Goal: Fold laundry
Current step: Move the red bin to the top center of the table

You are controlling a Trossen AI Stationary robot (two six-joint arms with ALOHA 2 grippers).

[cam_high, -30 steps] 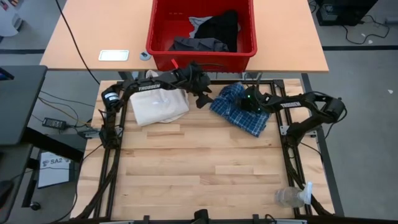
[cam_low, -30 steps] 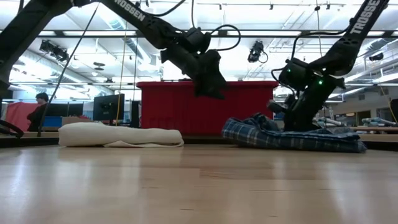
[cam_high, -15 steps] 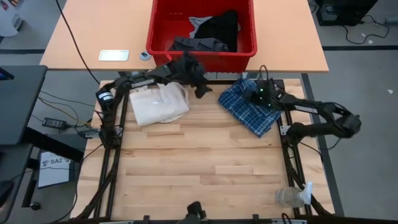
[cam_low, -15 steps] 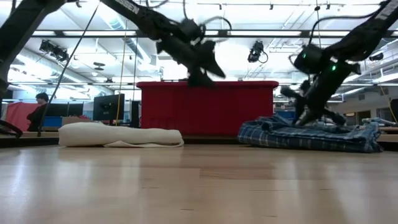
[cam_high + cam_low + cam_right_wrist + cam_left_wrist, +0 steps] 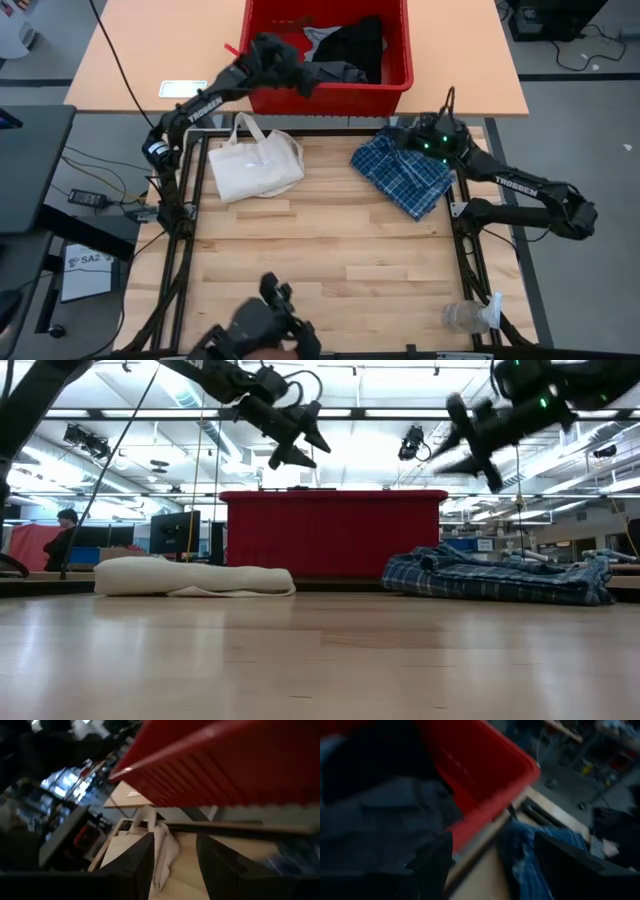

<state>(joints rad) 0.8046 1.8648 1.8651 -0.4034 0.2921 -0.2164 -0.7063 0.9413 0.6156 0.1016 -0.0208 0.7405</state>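
We read the table point(image 5: 330, 260) as pale wood planks, smooth, with a soft sheen in the low view. Red bin point(image 5: 392, 78) is hard plastic, slightly glossy (ribbed outer wall in the right wrist view). Plaid garment point(image 5: 405, 172) is soft woven cloth, matt, rumpled. Tote bag point(image 5: 255, 168) is cream canvas, matt. Dark garments point(image 5: 345, 45) in the bin are limp matt cloth. Arms look matt black.

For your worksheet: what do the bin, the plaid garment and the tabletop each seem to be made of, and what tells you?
Red bin: probably plastic; smooth, rigid, evenly coloured walls.
Plaid garment: soft woven cloth; it lies rumpled in folds, with a blue-and-white check.
Tabletop: light wood, apparently butcher-block; jointed strips with visible grain and a slight sheen.
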